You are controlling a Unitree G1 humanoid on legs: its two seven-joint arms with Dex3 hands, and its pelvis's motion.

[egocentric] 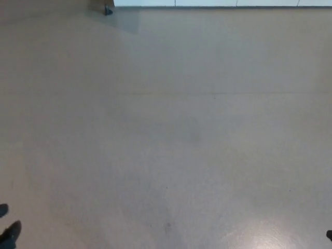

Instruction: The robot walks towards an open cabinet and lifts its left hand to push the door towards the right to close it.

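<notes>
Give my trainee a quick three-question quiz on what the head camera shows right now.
1. True or false: a cabinet door fills most of the view.
2. What takes up most of the picture? A) floor B) table C) shelf
3. Fill in: the small black wheel sits at the top ___ of the picture.
Key: 1 false; 2 A; 3 left.
</notes>
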